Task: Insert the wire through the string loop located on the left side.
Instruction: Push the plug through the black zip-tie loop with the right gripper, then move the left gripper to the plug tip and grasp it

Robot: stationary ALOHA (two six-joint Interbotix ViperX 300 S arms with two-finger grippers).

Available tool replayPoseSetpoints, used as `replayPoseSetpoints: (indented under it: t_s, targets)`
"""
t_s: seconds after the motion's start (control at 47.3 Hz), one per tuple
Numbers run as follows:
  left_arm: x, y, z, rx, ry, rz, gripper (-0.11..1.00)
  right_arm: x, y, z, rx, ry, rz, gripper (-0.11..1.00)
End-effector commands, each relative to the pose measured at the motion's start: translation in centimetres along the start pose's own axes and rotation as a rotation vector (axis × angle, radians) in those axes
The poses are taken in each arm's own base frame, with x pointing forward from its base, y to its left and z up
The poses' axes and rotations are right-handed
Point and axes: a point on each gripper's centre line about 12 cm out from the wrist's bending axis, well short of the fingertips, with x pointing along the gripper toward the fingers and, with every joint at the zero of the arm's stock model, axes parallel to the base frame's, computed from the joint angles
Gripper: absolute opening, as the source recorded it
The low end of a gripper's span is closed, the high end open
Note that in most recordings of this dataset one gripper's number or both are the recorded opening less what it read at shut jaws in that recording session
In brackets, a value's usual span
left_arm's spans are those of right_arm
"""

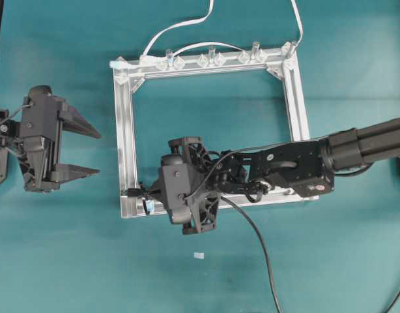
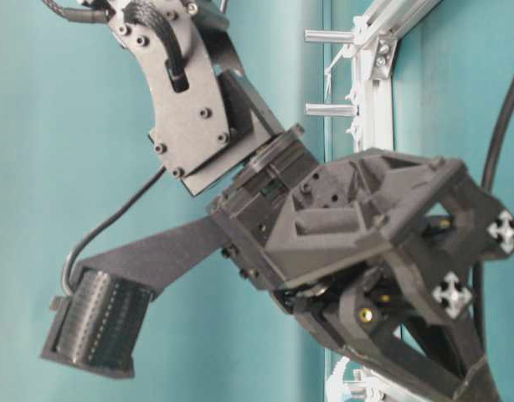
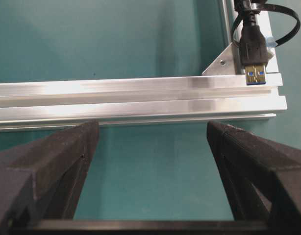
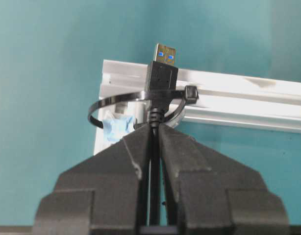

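The wire [image 1: 262,251] is running, in the overhead view, from the bottom edge of the frame up to the right pincer [image 1: 148,195], which is sitting at the lower left corner of the aluminium frame [image 1: 125,130]. You are looking at a plug and a string loop too small to separate there. The left pincer [image 1: 83,150] is waiting at the left of the picture with its jaws spread wide, well apart from the frame, probably so that it can take the plug once it comes through.

In the table-level view you are seeing mostly the dark body of the right arm filling the middle and lower right; the loop and plug are hidden behind it.

In the left wrist view you are facing the frame rail across the middle, between the two spread fingers [image 3: 47,166] at the bottom. The plug [image 3: 253,54] is hanging at the upper right, metal tip toward you, with the string loop [image 3: 288,29] curving round behind it.

In the right wrist view the pincer [image 4: 155,134] is pinching the wire just behind the plug [image 4: 161,73], jaws pressed together, a short grip that is keeping the tip steady. The string loop [image 4: 99,105] is circling the plug's body, its pale blue tab [image 4: 116,128] at lower left, so the tip appears to be already through and pointing toward the top of the picture.
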Motion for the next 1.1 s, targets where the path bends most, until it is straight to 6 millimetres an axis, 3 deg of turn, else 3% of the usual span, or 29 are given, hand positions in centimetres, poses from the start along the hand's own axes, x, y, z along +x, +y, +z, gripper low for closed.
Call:
replayPoseSetpoints:
  t_s: [0.0,0.761,1.079]
  targets:
    - [-0.1,-0.1,0.5,-0.002,-0.017,-0.005,0.9,-0.4,0.2,2.1,-0.001,-0.053,0.004,0.07]
    - [-0.1,-0.3,1.4,-0.003,-0.038,-0.009,0.9,0.0,0.3,2.8,0.0,-0.07,0.005,0.07]
    - [0.1,-4.2,1.3,0.06,-0.015,-0.138,0.9,0.1,0.3,2.7,-0.003,-0.067,0.005,0.07]
